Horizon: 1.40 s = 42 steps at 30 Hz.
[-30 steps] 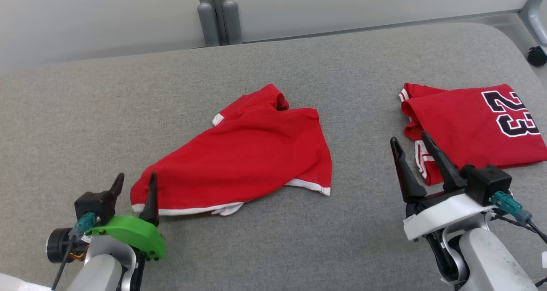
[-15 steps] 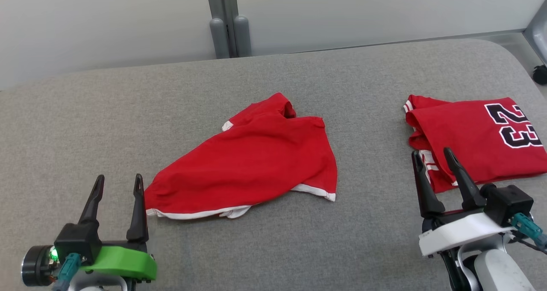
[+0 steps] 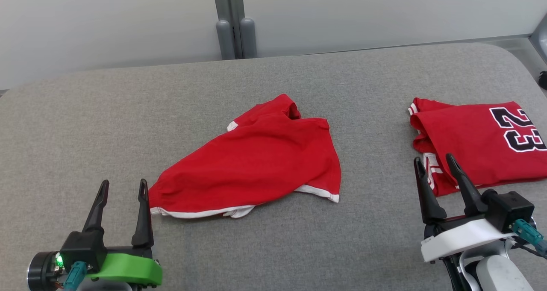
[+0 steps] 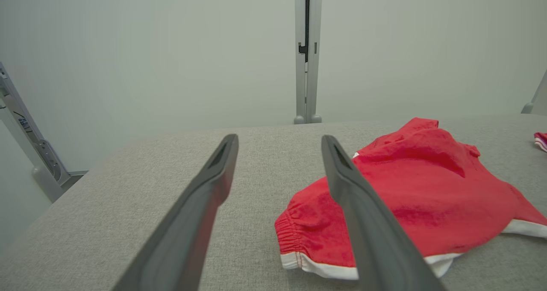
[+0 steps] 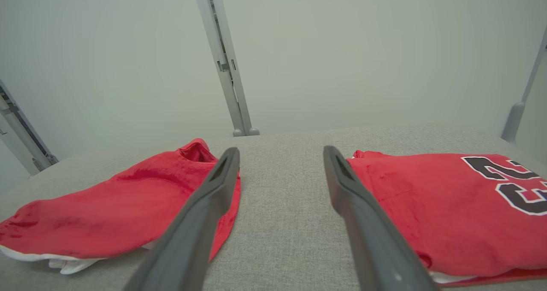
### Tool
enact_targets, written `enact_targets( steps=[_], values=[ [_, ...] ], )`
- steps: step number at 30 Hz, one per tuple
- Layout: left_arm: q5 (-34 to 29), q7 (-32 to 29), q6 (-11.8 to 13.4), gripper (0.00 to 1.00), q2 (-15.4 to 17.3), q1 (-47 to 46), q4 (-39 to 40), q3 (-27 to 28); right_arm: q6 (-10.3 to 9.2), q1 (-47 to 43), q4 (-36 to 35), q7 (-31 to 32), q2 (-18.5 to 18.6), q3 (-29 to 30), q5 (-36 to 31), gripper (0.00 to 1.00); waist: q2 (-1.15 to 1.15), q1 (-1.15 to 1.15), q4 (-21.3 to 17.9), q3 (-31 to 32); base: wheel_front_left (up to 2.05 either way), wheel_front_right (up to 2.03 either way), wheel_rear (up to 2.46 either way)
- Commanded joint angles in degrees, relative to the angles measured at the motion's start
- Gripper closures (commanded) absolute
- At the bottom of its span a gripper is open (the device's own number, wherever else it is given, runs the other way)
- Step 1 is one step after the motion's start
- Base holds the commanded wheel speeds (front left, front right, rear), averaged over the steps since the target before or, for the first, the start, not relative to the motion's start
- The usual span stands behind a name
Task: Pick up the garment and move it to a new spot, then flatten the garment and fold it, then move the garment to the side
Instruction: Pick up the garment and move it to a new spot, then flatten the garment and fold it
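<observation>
The left gripper (image 3: 124, 182) stands with its two fingers spread wide and nothing between them, well above the grey surface (image 3: 107, 111). Its inner finger is just beside the gathered, white-trimmed corner of the garment (image 3: 256, 163), which looks like a stance for taking that corner from the side. The right gripper (image 3: 432, 157) is equally wide open and empty, sitting well apart from the garment on the robot's right. In the head view its fingertips overlap the near edge of a folded jersey (image 3: 478, 141) with a black number. Its own wrist view shows bare surface between the fingers, so it does not appear to be gripping that cloth. The garment lies rumpled in the middle of the surface, one end bunched toward the far side and the wider hem facing the robot, part of it tucked under itself. The jersey is neat and off to the side, so it is probably a finished piece, parked where it leaves the centre free. That would make the rumpled garment the one to lift, with the pick-up not yet begun. The nearer, reachable corner favours the left arm.
</observation>
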<state>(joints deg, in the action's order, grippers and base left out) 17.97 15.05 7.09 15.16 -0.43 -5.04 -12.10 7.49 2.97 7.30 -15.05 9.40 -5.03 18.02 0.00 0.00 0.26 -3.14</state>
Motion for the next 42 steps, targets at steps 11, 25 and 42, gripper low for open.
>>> enact_targets(
  steps=[11, 25, 42],
  values=[
    [3.1, -8.7, -4.0, 0.0, -1.8, -2.1, -8.8, -0.7, -0.01, 4.0, 8.2, 2.4, 2.9, -9.7, 1.8, 0.0, 0.0, 0.0, 1.6, -1.2, 0.0, 0.0, 0.0],
    [9.2, -25.1, -9.6, 0.0, -0.9, -11.1, -10.2, -3.4, -0.01, 17.7, 18.8, 18.6, 5.7, -24.2, 6.8, 0.0, 0.0, 0.0, 4.9, -7.1, 0.0, 0.0, 0.0],
    [12.9, -25.8, -12.7, 1.0, -1.5, -14.5, -16.6, -4.6, -0.01, 22.4, 24.2, 16.7, 5.2, -29.6, 8.5, 1.0, 0.0, 0.0, 4.6, -9.2, 0.0, 0.0, 0.0]
  ],
)
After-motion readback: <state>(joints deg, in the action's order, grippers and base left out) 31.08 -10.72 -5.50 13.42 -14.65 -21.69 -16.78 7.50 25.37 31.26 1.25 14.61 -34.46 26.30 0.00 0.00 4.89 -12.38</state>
